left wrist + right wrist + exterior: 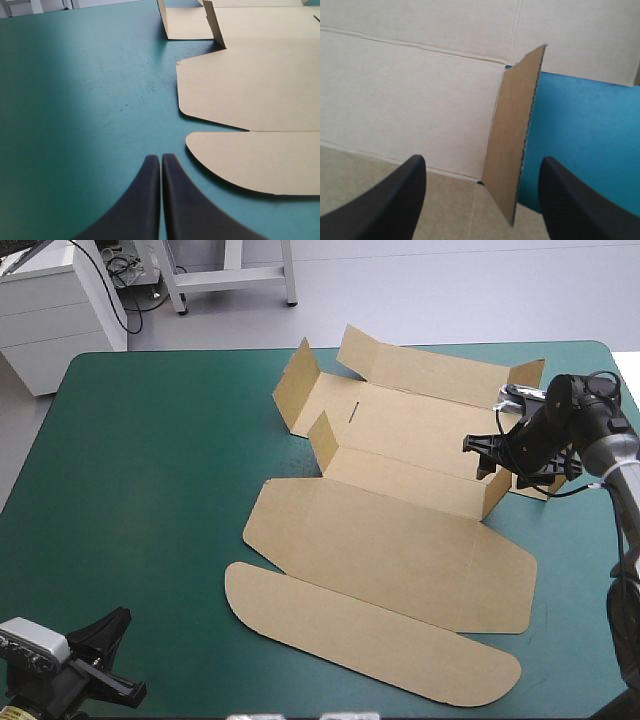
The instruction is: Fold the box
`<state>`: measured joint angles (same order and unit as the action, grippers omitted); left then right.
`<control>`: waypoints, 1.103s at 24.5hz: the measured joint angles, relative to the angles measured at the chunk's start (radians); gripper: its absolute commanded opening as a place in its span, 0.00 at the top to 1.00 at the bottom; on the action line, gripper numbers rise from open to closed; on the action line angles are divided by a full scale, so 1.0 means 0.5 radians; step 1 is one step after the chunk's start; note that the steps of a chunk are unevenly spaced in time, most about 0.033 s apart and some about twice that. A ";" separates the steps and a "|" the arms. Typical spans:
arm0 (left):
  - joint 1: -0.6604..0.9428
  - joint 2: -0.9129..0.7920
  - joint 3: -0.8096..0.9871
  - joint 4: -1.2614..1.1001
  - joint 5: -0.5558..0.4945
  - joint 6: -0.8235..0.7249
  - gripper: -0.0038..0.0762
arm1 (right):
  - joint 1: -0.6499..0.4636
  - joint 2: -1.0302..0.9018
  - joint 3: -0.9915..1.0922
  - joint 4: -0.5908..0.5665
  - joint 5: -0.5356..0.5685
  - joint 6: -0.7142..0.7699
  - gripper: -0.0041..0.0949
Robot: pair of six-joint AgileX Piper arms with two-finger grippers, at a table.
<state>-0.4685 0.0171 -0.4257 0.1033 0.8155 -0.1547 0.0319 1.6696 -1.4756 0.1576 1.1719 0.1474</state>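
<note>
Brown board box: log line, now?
brown board box walls part-raised | left gripper shut, off box | right gripper open astride upright flap

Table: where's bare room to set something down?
Free: left half of the teal-green cover, between its left edge and the brown cardboard box sheet. Crowded: centre and right, where the box spreads and the black-fingered right gripper straddles a raised flap.

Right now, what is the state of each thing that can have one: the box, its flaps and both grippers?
Box: partly folded, far walls raised, near panels flat.
Rounded flap: lying flat on the teal-green cover.
End flap: upright, not gripped.
Left gripper: fingers shut, empty, beside the rounded flap.
Right gripper: fingers open, one on each side of the end flap.
</note>
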 measured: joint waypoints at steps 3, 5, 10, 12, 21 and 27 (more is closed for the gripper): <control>0.000 0.000 0.000 0.000 0.000 0.000 0.96 | 0.000 0.104 -0.001 -0.006 0.010 0.042 0.37; 0.000 0.000 0.000 0.000 0.000 0.000 0.96 | 0.000 0.167 -0.001 -0.013 0.010 0.059 0.40; 0.000 0.000 0.000 0.000 0.000 0.000 0.96 | 0.000 0.266 -0.005 -0.035 0.010 0.075 0.52; 0.000 0.000 0.000 0.000 0.000 0.000 0.96 | 0.000 0.283 -0.005 -0.049 0.010 0.075 0.64; 0.000 0.000 0.000 0.000 0.000 0.000 0.96 | 0.001 0.308 -0.227 -0.124 0.093 -0.208 0.98; 0.000 0.000 0.000 0.000 0.000 0.000 0.96 | 0.001 0.518 -0.473 -0.132 0.118 -0.679 0.98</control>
<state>-0.4685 0.0171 -0.4257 0.1033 0.8155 -0.1547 0.0327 1.9283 -1.7122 0.0917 1.2308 -0.1923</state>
